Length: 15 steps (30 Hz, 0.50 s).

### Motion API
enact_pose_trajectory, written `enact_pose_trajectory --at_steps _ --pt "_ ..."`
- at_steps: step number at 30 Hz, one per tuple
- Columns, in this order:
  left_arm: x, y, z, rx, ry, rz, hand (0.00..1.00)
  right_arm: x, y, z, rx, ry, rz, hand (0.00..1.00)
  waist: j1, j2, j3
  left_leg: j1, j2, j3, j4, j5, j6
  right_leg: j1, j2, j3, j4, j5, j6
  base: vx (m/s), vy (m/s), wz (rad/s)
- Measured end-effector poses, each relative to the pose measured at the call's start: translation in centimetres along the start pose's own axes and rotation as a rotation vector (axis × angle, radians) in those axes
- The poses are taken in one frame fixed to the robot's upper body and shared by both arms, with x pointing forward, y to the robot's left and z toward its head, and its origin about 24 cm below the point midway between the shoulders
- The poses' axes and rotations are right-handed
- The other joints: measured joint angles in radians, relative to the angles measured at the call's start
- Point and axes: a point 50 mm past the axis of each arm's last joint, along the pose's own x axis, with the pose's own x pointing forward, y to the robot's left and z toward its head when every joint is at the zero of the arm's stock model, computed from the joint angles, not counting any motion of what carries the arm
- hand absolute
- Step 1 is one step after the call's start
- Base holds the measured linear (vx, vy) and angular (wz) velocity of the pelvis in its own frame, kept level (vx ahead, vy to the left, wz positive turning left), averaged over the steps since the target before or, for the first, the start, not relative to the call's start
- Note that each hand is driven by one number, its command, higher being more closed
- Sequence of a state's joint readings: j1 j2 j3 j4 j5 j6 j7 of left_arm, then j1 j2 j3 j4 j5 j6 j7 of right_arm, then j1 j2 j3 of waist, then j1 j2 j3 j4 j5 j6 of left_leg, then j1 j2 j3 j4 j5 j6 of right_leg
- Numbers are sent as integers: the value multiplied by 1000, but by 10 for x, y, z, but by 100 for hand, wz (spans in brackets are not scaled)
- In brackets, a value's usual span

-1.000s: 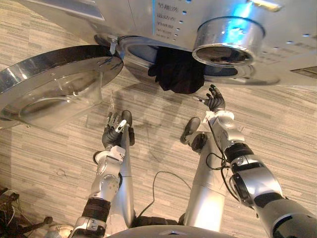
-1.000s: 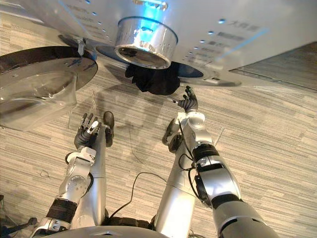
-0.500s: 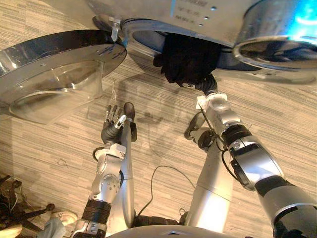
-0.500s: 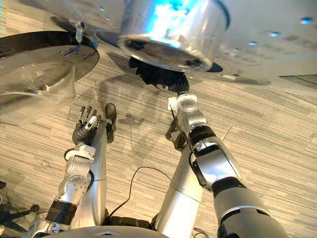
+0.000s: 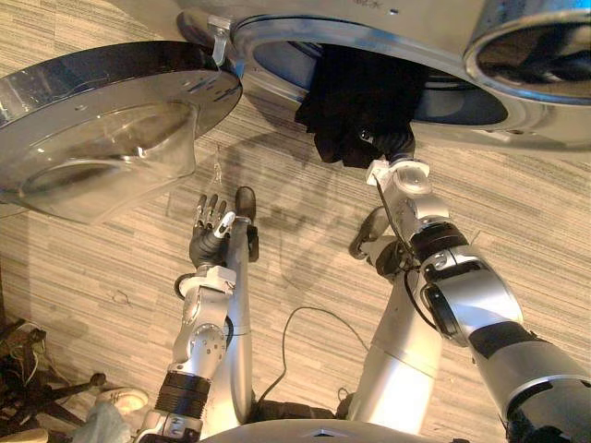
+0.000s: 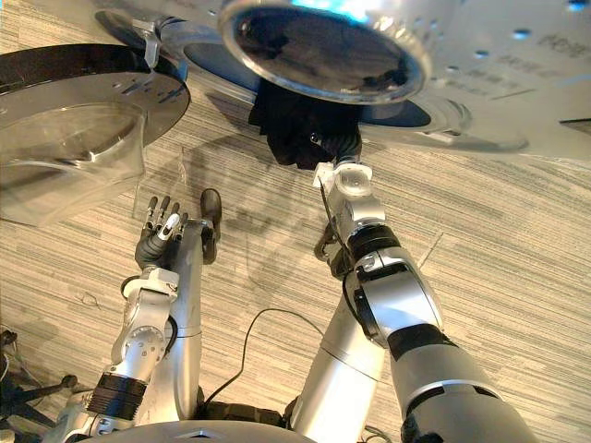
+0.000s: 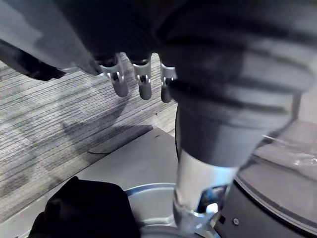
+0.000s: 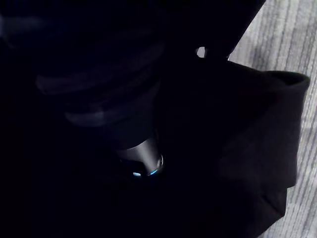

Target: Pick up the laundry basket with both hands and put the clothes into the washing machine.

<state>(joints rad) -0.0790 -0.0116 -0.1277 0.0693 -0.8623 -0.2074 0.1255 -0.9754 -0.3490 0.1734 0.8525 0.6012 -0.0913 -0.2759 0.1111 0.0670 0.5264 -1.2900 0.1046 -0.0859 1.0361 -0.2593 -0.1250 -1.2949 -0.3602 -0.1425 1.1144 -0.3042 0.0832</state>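
A black cloth (image 5: 346,101) hangs out of the washing machine's round drum opening (image 5: 277,37), over its lower rim. My right hand (image 5: 395,146) is raised against the lower edge of that cloth with its fingers curled into the fabric. In the right wrist view the dark cloth (image 8: 257,148) wraps closely around the hand. My left hand (image 5: 211,235) hangs lower, above the floor and below the open door, fingers straight and holding nothing. The left wrist view shows its fingers (image 7: 143,84) stretched out, with the cloth (image 7: 84,208) and the drum rim beyond.
The machine's round glass door (image 5: 102,138) stands swung open to my left, hinged at the opening's left edge. A large silver dial (image 6: 323,46) juts from the panel above the drum. A shoe (image 5: 120,401) and dark clutter lie on the striped floor at lower left.
My right hand has moved forward into the hanging black cloth, and its fingers have curled shut in it. The view has shifted closer to the machine. The left hand has stayed put.
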Motion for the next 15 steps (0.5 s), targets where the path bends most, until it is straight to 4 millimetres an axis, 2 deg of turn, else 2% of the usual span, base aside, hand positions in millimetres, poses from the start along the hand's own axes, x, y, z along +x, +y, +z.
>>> enact_pose_trajectory --at_steps 3,5,7,9,13,14,15 --pt "0 3 3 -4 -14 17 0 -21 14 1 164 -75 28 100 -6 0 0 0 2 2 0 0 0 0 2 2 -3 4 -6 -1 6 -1" --pt "-1 8 6 -5 -25 36 0 -39 30 23 293 -225 99 100 -14 0 0 3 7 5 1 0 0 1 7 5 -5 6 -9 -9 17 -7" --pt "-3 11 4 -2 -18 45 0 -50 33 45 344 -348 136 100 -13 0 0 18 10 12 -3 0 0 6 15 18 -4 7 -9 -25 16 -8" --pt "-6 14 2 0 -9 57 0 -53 30 57 365 -405 136 100 -12 0 0 35 10 21 -9 0 0 13 15 24 -6 4 -4 -25 14 -7" --pt "-10 14 -2 11 15 50 0 -53 10 70 434 -477 69 100 -13 0 0 59 10 20 -34 4 5 39 17 18 -27 6 2 -10 9 -1" --pt "-11 13 -3 11 21 42 0 -52 3 78 479 -504 49 100 -12 0 0 59 9 20 -43 8 5 38 17 17 -34 8 3 -1 13 4" --pt "-11 12 -4 11 23 40 0 -49 5 87 513 -518 59 100 -12 0 0 57 9 21 -47 14 -1 37 18 15 -40 11 3 0 0 0"
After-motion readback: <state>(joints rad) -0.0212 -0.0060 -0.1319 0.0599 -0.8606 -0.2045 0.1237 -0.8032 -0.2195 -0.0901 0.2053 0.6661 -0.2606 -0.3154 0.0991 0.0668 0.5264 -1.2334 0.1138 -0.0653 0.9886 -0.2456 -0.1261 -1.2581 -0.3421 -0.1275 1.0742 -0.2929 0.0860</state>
